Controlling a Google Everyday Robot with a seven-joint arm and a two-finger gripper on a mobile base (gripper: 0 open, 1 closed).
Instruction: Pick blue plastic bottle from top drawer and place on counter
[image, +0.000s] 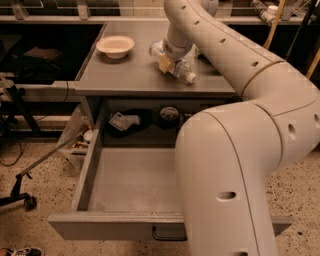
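Observation:
The blue plastic bottle (181, 69) is clear with a white cap and lies tilted at the counter (125, 75) surface, right of the middle, cap pointing front-right. My gripper (164, 59) comes down from the arm above and is opening at the bottle's rear end, with a yellowish finger pad (163, 63) against it. The top drawer (115, 225) is pulled fully open below the counter, its dark loop handle (167, 235) on the front panel. My arm hides the drawer's right part.
A white bowl (115, 46) stands on the counter's left rear. At the drawer's back, under the counter, lie a white crumpled packet (123, 121) and a dark round object (168, 115). Dark shelving stands to the left, and a wheeled stand (25, 197) is on the floor.

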